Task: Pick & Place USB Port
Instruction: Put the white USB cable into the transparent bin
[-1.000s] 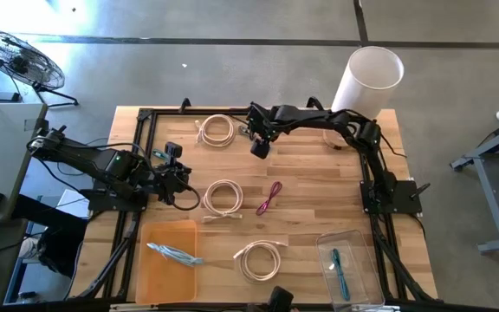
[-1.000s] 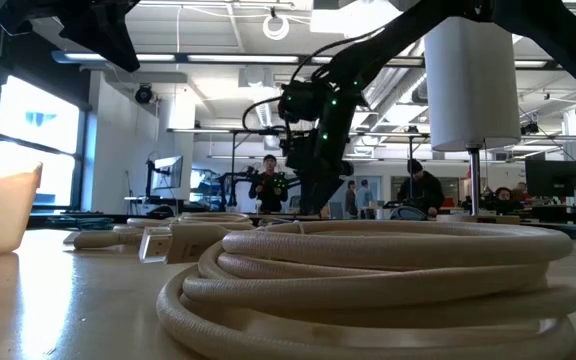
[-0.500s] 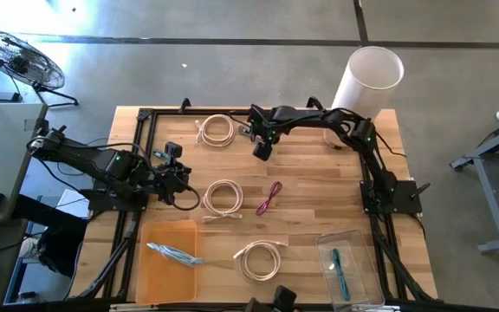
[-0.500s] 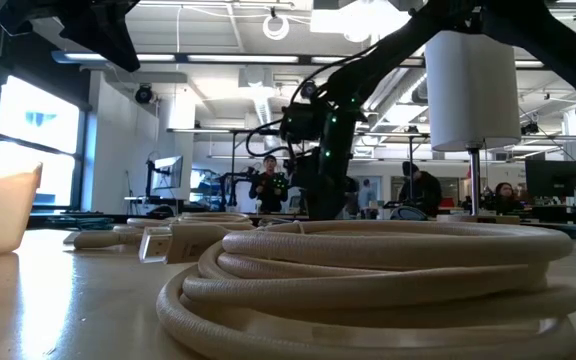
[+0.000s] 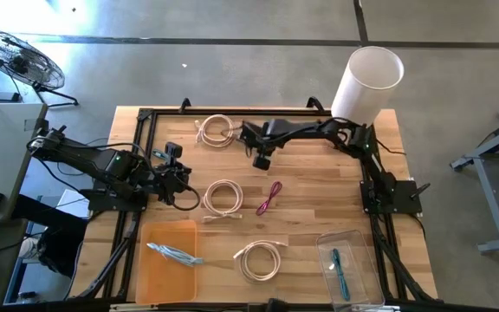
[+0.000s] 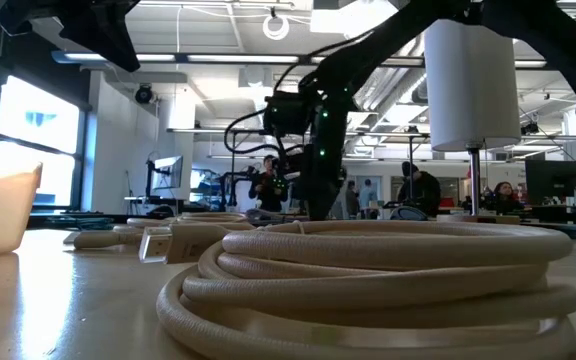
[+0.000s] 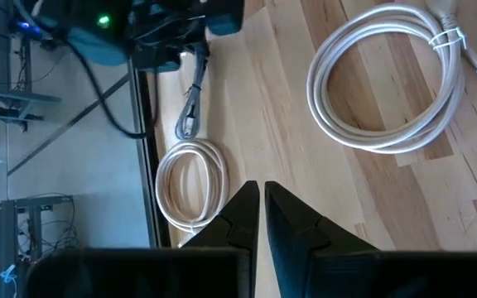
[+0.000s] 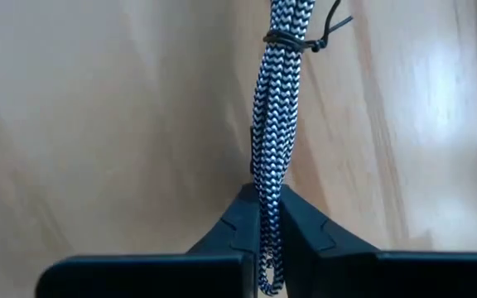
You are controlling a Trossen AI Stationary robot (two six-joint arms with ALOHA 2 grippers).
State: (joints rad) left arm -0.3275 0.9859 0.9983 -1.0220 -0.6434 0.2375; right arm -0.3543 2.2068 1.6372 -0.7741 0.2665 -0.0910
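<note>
A black-and-white braided cable (image 8: 276,91), bundled with a tie, lies on the wooden table (image 5: 319,199) at the far middle, beside a white coiled cable (image 5: 217,130). My right gripper (image 8: 263,203) reaches in from the right, is down at the table (image 5: 246,133) and is shut on it. In the left wrist view the braided cable (image 7: 190,112) stretches along the wood from that gripper. At the table's left my left gripper (image 5: 185,178) is shut on nothing (image 7: 262,199). My right gripper pinches the braided cable bundle (image 8: 265,178) between its two fingers. The fingers slant down from the table's right side, and the cable runs on ahead of them, along their length. The rest of the cable lies on the wood.
Two more white coils lie mid-table (image 5: 223,197) and near the front (image 5: 261,260). A magenta cable (image 5: 269,198) lies to the right of the mid-table coil. An orange tray (image 5: 158,273) at the front left and a clear tray (image 5: 359,251) at the front right each hold a cable. A white cylinder (image 5: 369,80) stands at the far right.
My right gripper has come down to the table at the braided cable, the arm stretching out flatter. My left arm and the other cables have kept still.
</note>
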